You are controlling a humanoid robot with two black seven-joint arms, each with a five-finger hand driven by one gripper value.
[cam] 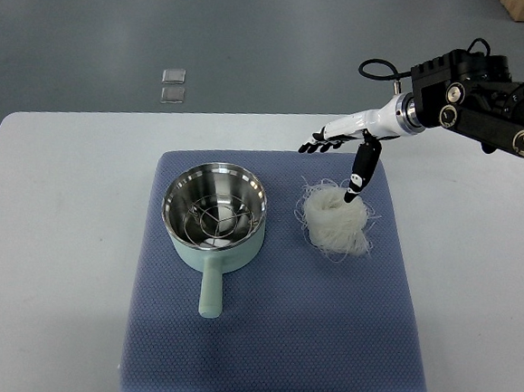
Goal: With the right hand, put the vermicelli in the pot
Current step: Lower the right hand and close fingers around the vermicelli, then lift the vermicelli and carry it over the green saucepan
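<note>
Vermicelli, a white tangled nest of thin dried noodles [336, 222], lies on the blue-grey textured mat [273, 342], at 3 o'clock from the pot and just beside it, not touching. Nothing has gone into the pot yet.

Pot: pale green saucepan with a shiny steel interior and a wire rack inside [213, 212], handle pointing to 6 o'clock. Mouth is open and clear, so a short carry toward 9 o'clock should suffice.

Right hand [343, 141] enters from the right edge, hovering at 12 o'clock of the nest. Fingers [319, 145] are extended toward 9 o'clock and spread, holding nothing; the thumb hangs down, its tip at the nest's top edge. Contact there cannot be confirmed.

Judgement: this is a pre-grasp pose, with the hand open to straddle the bundle. Loose strands may trail or drop on lift.

Mat sits on the white worktop [50, 234]. Left hand not visible.
</note>
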